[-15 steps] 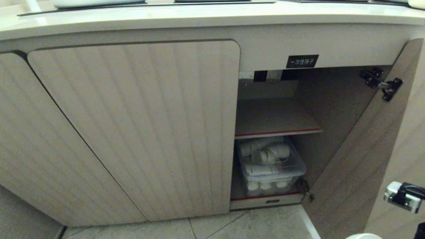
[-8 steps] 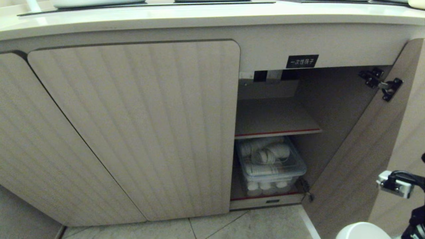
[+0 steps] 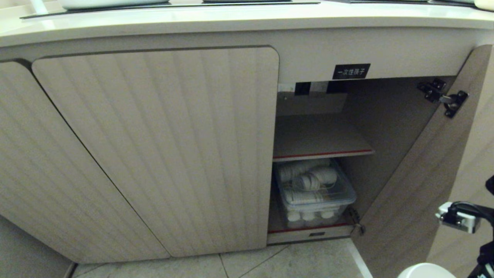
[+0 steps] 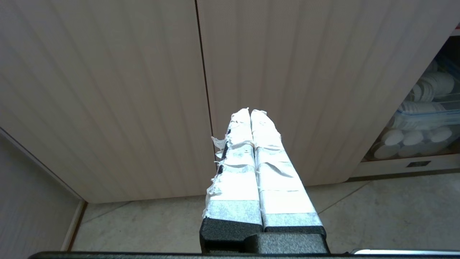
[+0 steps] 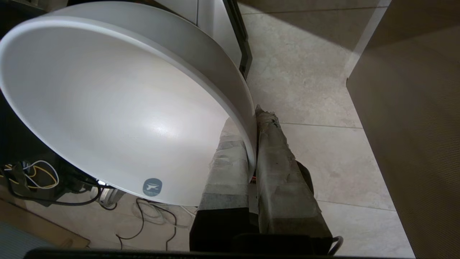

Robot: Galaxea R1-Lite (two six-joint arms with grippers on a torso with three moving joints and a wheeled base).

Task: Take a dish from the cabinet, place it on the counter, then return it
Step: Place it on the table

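We have the dish point(image 5: 118, 108) pinched at its rim in our right claw point(image 5: 251, 144), low beside the open cabinet point(image 3: 316, 135); shelving it remains.

The left end effector point(image 4: 250, 112) is seen with its two tape-wrapped fingers point(image 4: 237, 162) pressed together, pointed at the ribbed beige doors of the cabinet point(image 4: 125, 90), where a dark vertical seam point(image 4: 203, 72) is shown between two closed doors. Beside them, a clear plastic bin point(image 4: 424, 126) of stacked white cups is visible in an open compartment. A tiled floor point(image 4: 377, 216) is seen below.
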